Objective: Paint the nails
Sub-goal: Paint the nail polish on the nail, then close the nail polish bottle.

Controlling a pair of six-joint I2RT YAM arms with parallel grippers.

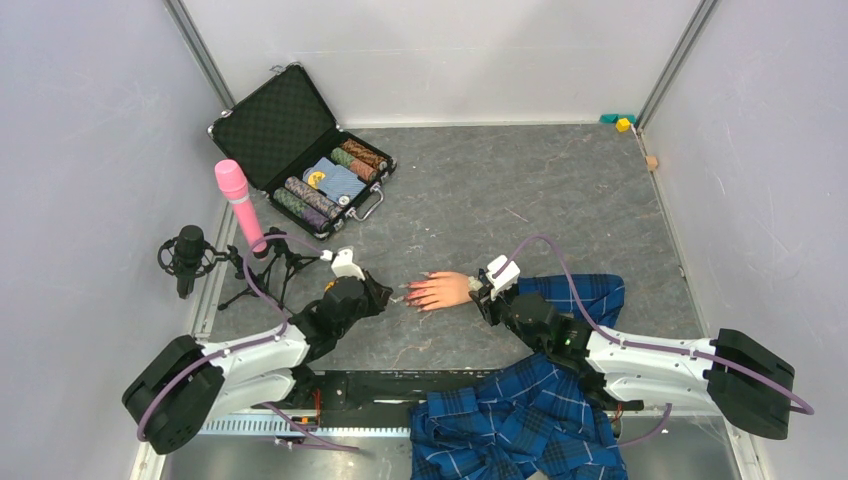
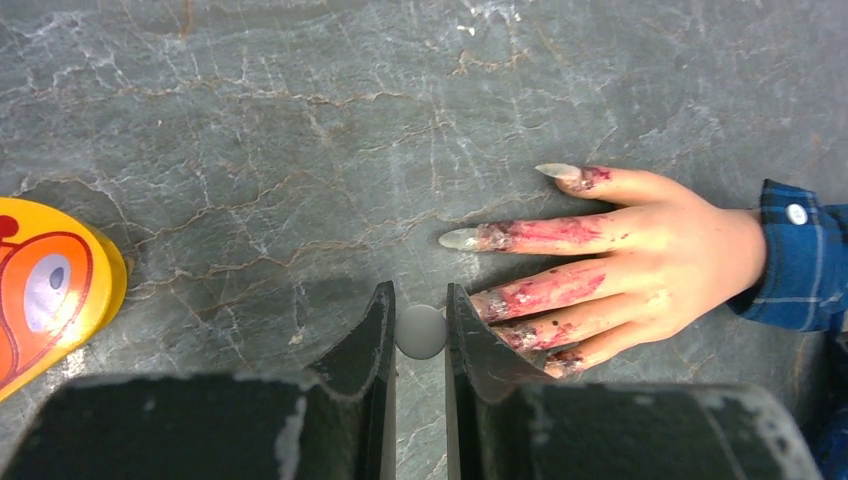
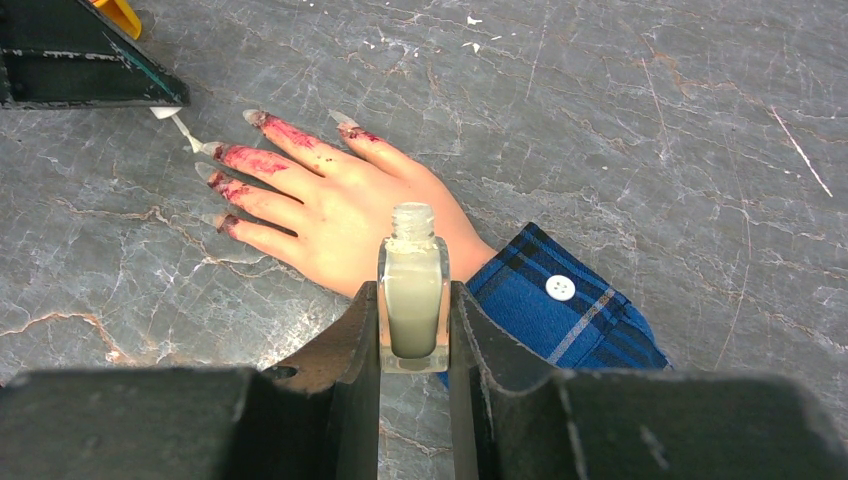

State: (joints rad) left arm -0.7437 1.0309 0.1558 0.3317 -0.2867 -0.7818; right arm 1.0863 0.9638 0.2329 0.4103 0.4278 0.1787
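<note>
1. The hand (image 1: pixel 440 290) lies palm down on the grey surface (image 2: pixel 300 120), fingers pointing toward the left arm, with a plaid sleeve (image 3: pixel 560 310) at its wrist.
2. The nails (image 2: pixel 460 238) are long, pointed and pale; red smears cover the fingers behind them.
3. Left claw (image 2: pixel 420 297) is clenched on a round pale brush cap (image 2: pixel 420 333), just beside the fingertips.
4. The brush (image 3: pixel 185 132) slants down from that claw, its tip at one nail.
5. Right claw (image 3: pixel 413 288) grasps an open clear bottle (image 3: pixel 412 330), upright, near the wrist.
</note>
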